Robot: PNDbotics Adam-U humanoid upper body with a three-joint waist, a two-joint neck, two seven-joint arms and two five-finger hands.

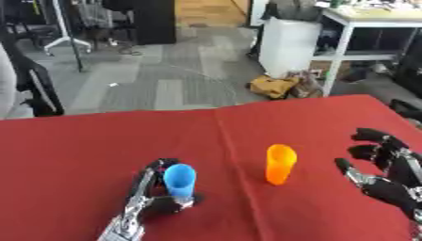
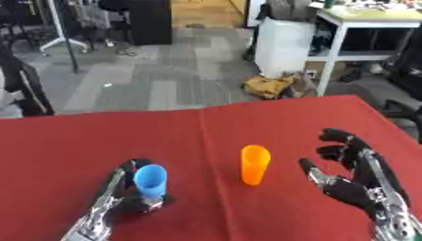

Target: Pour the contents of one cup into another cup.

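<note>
A blue cup [image 1: 180, 179] stands upright on the red table [image 1: 74, 150], left of the middle. My left hand [image 1: 150, 190] is around it from the left, fingers curled at its side and thumb at its base. An orange cup [image 1: 279, 164] stands upright to its right, untouched. My right hand [image 2: 350, 183] is open to the right of the orange cup, palm turned toward it, with a gap between them. What the cups hold is hidden.
The red cloth's far edge runs across the middle of the view. Beyond it lie grey floor, a white bin [image 1: 288, 44], a yellow bag [image 1: 272, 86], a white table [image 1: 362, 21] and chairs at the far left.
</note>
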